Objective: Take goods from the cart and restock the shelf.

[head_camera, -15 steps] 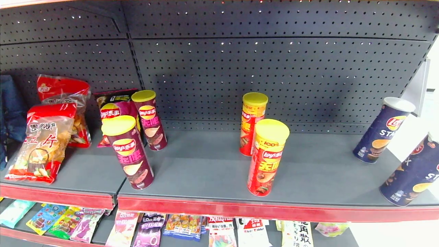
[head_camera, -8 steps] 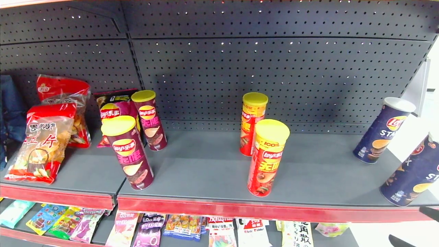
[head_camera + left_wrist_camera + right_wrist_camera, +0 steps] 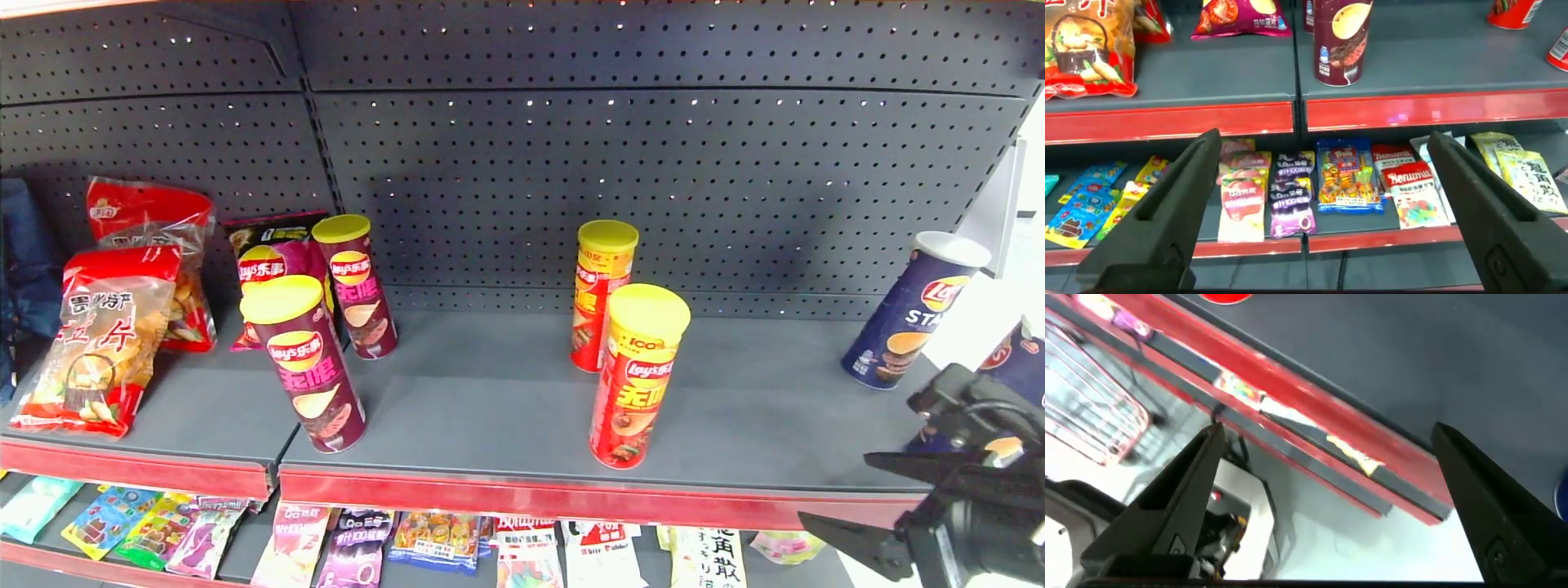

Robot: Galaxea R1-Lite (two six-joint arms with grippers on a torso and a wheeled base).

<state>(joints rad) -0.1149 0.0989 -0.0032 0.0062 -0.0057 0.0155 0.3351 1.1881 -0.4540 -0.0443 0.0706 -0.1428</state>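
The left gripper [image 3: 1324, 137] hangs with its jaws spread wide and nothing between them. It faces the lower tier's flat, glossy candy packets [image 3: 1349, 175]. On the grey shelf [image 3: 490, 400] (matt metal, red front lip, pegboard back) crinkly red bags [image 3: 106, 335] lean at the far left. Next comes a purple bag [image 3: 273, 261], propped behind two purple cans [image 3: 304, 363]. Mid-shelf stand two red cans [image 3: 638, 376], one behind the other. Toward the right end is a blue can [image 3: 913, 310], and a second blue can [image 3: 1020, 359] is partly hidden. Each fully seen can is a smooth cylinder on end, long axis vertical, lid up. The lids are yellow on purple and red, white on blue. The right gripper [image 3: 834, 487], wide open and empty, is in front of the shelf's right end, near the lip. Its wrist view catches the pink wire cart [image 3: 1090, 416] below.
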